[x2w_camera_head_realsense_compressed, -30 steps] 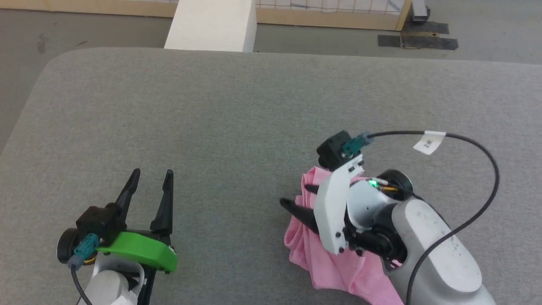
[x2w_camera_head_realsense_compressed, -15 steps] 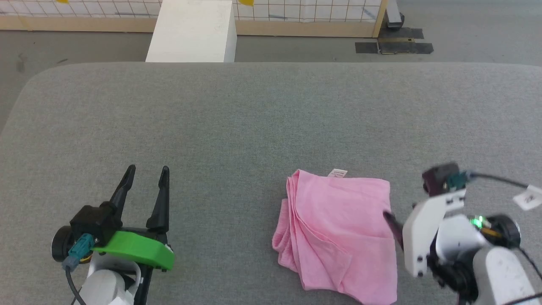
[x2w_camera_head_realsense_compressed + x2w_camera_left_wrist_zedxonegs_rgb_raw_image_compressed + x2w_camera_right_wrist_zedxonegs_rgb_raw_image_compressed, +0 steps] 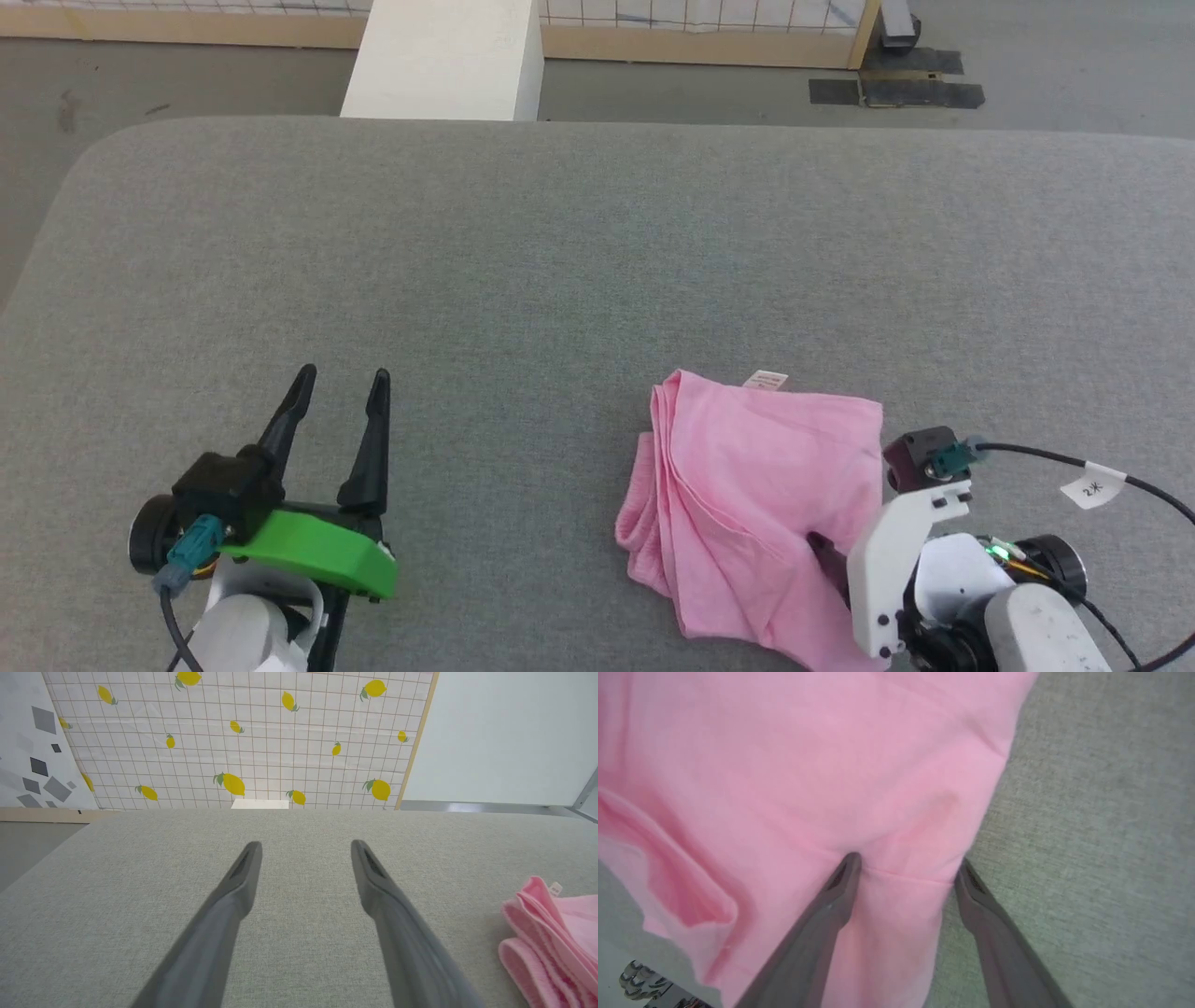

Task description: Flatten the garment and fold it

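Observation:
The garment (image 3: 747,485) is a pink knit cloth lying folded in layers on the grey table (image 3: 560,261), right of centre, with a small white tag (image 3: 767,380) at its far edge. My right gripper (image 3: 908,858) is open, fingers down at the garment's near right edge. One fingertip is over the cloth, the other at its border, and the cloth's edge is between them. In the head view one dark finger (image 3: 823,551) shows against the pink. My left gripper (image 3: 341,378) rests open and empty at the lower left, well apart from the garment (image 3: 551,938).
A white block (image 3: 443,56) stands on the floor beyond the table's far edge, in front of a lemon-patterned screen (image 3: 243,742). Black tape patches (image 3: 896,91) mark the floor at the far right. The right arm's cable (image 3: 1148,495) loops near the table's right side.
My right arm has drawn back from over the garment to its near right edge, leaving the cloth folded and uncovered. The left gripper has stayed put. The head camera shifted slightly.

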